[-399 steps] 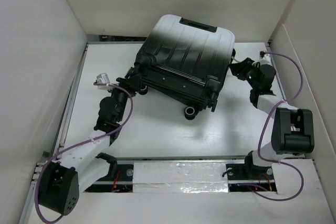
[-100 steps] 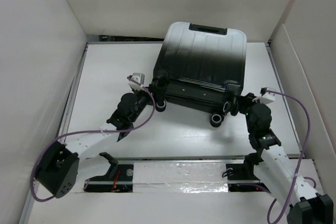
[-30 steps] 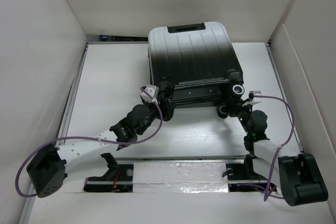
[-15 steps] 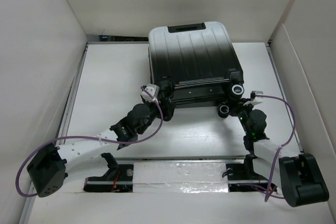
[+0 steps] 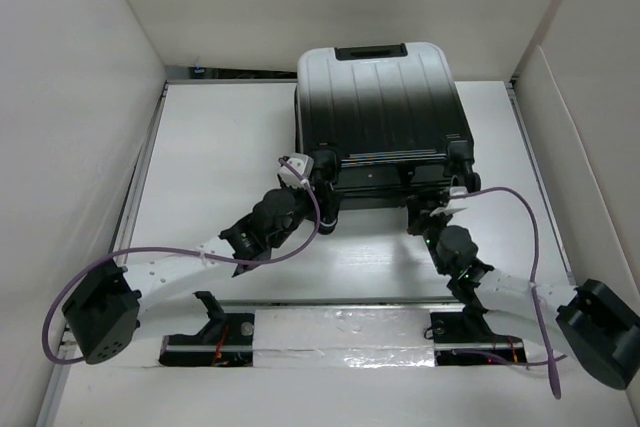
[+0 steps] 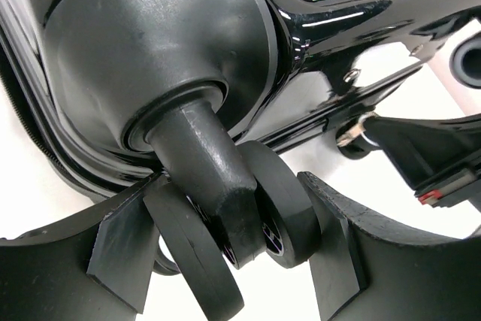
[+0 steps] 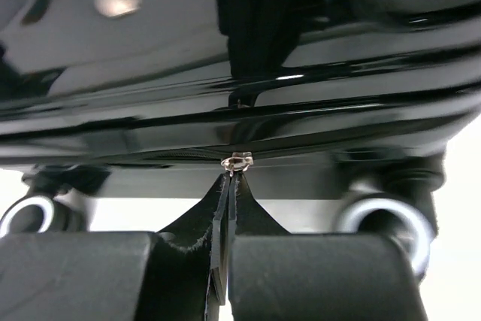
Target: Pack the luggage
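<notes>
Arms (image 5: 165, 272) white w/ blk joints, purple cables (image 5: 541, 247).

Lab test cell: white panel walls (image 5: 80, 97) encl. white table (image 5: 200, 137).

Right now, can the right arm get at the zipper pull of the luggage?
Probably yes: the right tool is shut on the zipper pull at the near edge of the luggage, with nothing between. The left tool clamps a wheel, off to the side.
</notes>
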Motion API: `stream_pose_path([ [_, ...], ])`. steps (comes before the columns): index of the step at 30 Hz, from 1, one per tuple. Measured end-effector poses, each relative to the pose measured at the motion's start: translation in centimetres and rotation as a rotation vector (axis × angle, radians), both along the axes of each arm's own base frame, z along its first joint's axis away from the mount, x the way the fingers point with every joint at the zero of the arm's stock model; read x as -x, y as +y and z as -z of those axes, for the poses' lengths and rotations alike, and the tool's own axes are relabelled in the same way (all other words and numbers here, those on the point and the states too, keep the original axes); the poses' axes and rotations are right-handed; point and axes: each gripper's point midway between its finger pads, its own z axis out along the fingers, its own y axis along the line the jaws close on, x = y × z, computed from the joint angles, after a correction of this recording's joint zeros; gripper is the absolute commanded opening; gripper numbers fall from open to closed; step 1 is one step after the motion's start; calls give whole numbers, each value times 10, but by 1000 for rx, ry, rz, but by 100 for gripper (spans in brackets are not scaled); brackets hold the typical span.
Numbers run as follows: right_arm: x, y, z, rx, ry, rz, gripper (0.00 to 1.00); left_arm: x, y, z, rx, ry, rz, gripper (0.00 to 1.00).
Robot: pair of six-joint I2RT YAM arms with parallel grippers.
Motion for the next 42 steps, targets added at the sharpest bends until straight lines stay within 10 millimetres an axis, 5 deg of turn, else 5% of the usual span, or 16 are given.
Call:
stream_pose_path([
  [4,5,26,3,29,5,-42,0,1,-13,3,13,23,42,0],
  [15,20,173,2,45,-7,-330,0,8,-37,3,35,58,98,0],
  [19,16,178,2,24,-16,-318,5,3,-33,3,35,60,78,0],
  [21,16,177,0,18,-15,-311,15,3,-33,2,36,59,76,20],
  [23,20,175,-4,7,-6,-309,41,2,-32,2,32,53,70,50],
  [25,31,174,-6,7,3,-336,55,0,-28,-2,27,38,54,65],
  [28,47,177,-17,5,0,-386,63,1,-24,-9,15,5,43,76],
  [35,59,169,-38,-9,-6,-413,62,5,7,-76,131,-122,-33,86],
  [36,59,166,-39,-5,-3,-410,58,6,14,-89,159,-147,-49,81],
  [37,60,163,-38,1,1,-407,43,7,21,-99,186,-169,-68,72],
  [38,60,160,-38,9,5,-402,25,9,29,-105,207,-183,-86,50],
  [42,63,149,-42,20,18,-382,6,17,49,-95,247,-189,-126,1],
])
